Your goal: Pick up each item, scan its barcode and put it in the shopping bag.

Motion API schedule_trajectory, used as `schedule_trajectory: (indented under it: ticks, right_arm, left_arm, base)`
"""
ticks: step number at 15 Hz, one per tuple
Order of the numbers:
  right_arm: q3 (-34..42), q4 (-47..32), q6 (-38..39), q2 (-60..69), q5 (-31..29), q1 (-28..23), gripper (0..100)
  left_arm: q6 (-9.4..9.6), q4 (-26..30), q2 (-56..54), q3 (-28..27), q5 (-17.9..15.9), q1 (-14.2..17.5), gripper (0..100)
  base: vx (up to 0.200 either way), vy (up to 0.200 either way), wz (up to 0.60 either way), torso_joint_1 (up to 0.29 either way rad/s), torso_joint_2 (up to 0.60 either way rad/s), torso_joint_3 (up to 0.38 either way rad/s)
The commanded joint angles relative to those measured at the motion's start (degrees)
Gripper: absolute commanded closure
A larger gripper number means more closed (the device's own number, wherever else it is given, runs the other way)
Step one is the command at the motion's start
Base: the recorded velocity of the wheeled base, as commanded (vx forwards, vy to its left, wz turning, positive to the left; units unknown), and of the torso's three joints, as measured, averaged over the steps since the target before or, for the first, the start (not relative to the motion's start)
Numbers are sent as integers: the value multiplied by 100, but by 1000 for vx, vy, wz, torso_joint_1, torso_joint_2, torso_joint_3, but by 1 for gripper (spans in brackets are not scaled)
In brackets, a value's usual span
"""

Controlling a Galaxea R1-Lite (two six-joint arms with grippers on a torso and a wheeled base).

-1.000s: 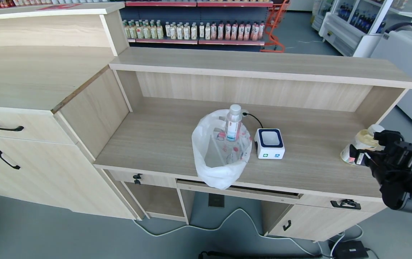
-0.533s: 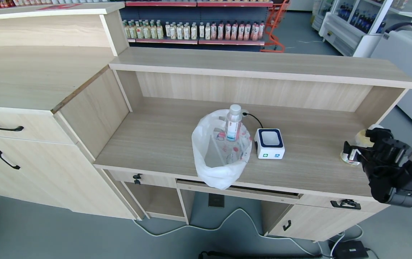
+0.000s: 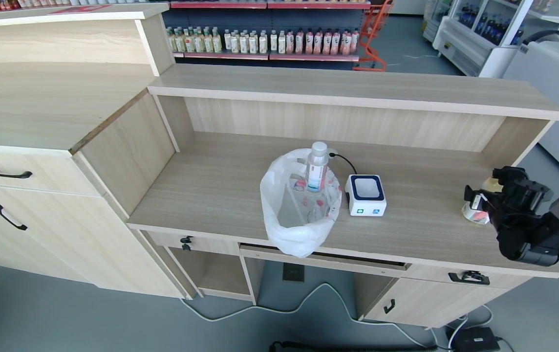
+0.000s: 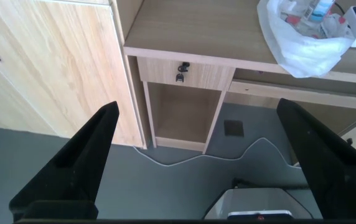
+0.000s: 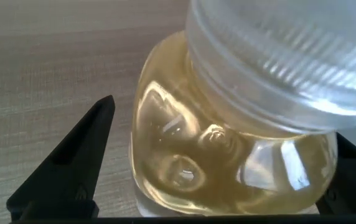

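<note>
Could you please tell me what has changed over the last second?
The right gripper moved forward over the light wooden counter to the clear bottle of yellowish liquid, which now sits between its open fingers. That bottle, the white plastic shopping bag, the clear labelled bottle in it and the white box-shaped scanner stayed put.

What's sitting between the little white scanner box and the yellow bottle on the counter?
Nothing is there. In the head view, the stretch of wooden counter between the scanner and the yellow bottle is bare.

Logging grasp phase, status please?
Left gripper open, low by counter front. Right gripper open, straddling yellow bottle at counter's right end. Nothing between it and scanner.
</note>
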State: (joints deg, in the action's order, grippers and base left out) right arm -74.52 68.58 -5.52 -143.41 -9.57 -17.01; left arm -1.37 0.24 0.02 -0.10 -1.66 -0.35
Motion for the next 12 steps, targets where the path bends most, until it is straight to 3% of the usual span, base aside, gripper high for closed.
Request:
schedule_trajectory:
  ticks: [1,3,4,12]
  right_arm:
    - [-124,6,-10,-117,78,-4,0]
    - [-186,15,-10,-161,271,-4,0]
    - [-186,23,-1,-179,298,-4,100]
    - [-19,76,-265,-135,298,-154,100]
  left_arm:
    - [-4,2,-2,1,-1,0,0]
    - [-4,2,-2,1,-1,0,0]
    - [-4,2,-2,1,-1,0,0]
    - [5,2,-2,1,-1,0,0]
  base:
    - [0,0,0,0,0,0]
    - [0,0,0,0,0,0]
    - [0,0,0,0,0,0]
    - [0,0,0,0,0,0]
